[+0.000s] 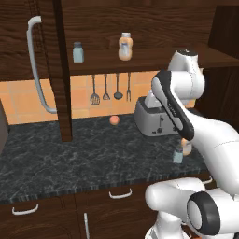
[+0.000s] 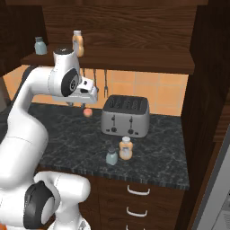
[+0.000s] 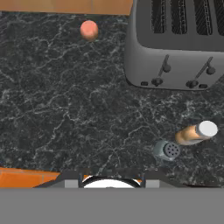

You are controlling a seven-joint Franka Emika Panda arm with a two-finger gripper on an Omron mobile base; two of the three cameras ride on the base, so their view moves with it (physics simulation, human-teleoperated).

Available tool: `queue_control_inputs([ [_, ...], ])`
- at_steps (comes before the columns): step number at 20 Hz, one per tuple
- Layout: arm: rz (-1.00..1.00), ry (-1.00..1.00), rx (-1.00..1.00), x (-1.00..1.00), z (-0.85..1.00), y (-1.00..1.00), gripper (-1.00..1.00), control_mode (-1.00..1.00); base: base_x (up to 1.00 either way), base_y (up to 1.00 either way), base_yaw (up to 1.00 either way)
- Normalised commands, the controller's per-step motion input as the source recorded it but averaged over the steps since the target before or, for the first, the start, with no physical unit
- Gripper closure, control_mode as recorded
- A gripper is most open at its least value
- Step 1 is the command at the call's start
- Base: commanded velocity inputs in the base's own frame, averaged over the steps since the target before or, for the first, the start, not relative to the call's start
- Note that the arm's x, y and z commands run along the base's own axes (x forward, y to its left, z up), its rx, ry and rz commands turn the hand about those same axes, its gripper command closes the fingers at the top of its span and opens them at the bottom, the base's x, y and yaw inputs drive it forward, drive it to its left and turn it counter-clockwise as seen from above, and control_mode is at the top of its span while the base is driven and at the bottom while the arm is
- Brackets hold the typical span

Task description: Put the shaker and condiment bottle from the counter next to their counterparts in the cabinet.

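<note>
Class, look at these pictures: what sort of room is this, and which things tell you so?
Most likely a kitchen: a toaster stands on a black marble-like counter, cooking utensils hang on the tiled wall, and a wooden wall cabinet holds condiments.

We see even, soft rendered light, no glare; the bench (image 1: 70,149) shows faint shadows, and the dark cabinet (image 1: 140,23) stays dim but sharp.
</note>
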Motion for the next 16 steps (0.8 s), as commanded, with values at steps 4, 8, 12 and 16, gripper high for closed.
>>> queue_control_inputs([
  [4,-0.04,-0.18,0.1,-0.64,-0.22,-0.23,-1.0,-1.0,0.0,0.0,0.0],
  [8,-0.14,-0.3,0.01,-1.0,-0.78,-0.1,-1.0,-1.0,0.0,0.0,0.0],
  [12,-0.21,-0.15,-0.02,-0.61,-0.66,0.18,-1.0,-1.0,0.0,0.0,0.0],
  [16,-0.37,0.0,-0.15,0.0,-0.34,0.36,-1.0,-1.0,0.0,0.0,0.0],
])
